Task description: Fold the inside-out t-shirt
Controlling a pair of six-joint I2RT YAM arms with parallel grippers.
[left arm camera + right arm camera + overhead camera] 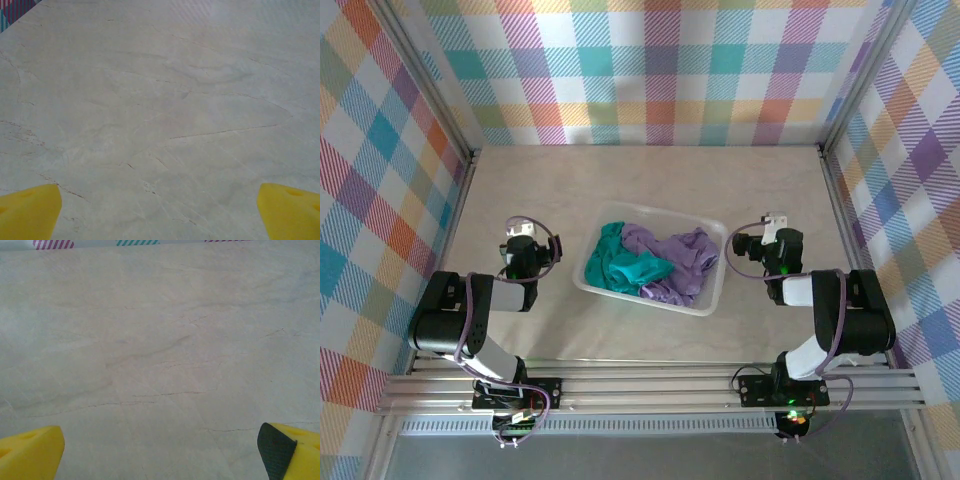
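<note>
Between left gripper [523, 228] and right gripper [773, 221], both empty, wide-open: t-shirt [620, 266] inside bin [712, 303].

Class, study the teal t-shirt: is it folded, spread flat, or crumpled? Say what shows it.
Crumpled, not folded. The teal t-shirt lies bunched in a heap inside the white bin, pressed against the purple garment.

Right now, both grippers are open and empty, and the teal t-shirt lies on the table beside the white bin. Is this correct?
Not quite: the top external view shows the teal t-shirt crumpled inside the white bin, against the purple garment. The left gripper and right gripper are indeed open and empty.
</note>
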